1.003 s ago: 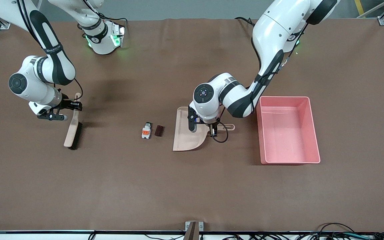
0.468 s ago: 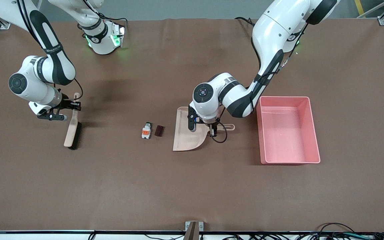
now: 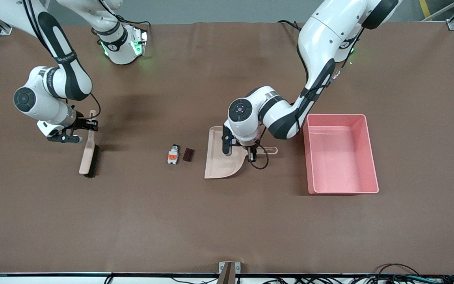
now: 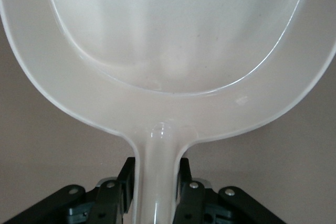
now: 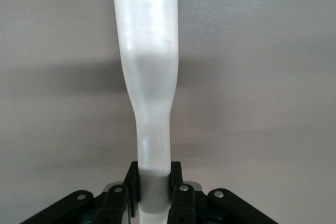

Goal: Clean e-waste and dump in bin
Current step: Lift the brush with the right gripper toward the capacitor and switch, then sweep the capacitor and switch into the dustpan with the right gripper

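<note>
Left end effector (image 3: 252, 154) clamped on the handle of one beige dustpan (image 3: 221, 157), fingers (image 4: 126, 184) pressed against both sides of the handle in the left wrist view; pan flat on the counter (image 3: 227, 221), its open mouth turned toward the right arm's end. Right end effector (image 3: 90, 127) clamped on the handle of one brush (image 3: 88, 152), fingers (image 5: 132, 182) tight on the pale shaft in the right wrist view; brush lying toward the right arm's end of the counter, dark bristles along its edge.

Two pieces of e-waste between brush and dustpan: one white-grey component (image 3: 173, 154) with orange markings and one dark chip (image 3: 188, 154), just beside each other but apart, the chip closer to the pan's mouth, a bare strip between chip and pan lip.

One pink bin (image 3: 341, 153), upright, nothing visible inside, toward the left arm's end, near the dustpan handle but not touching it.

Broad bare brown surface nearer the front camera, all the way to the counter edge; further bare stretch between brush and component. Bin well clear of the counter's edges.
</note>
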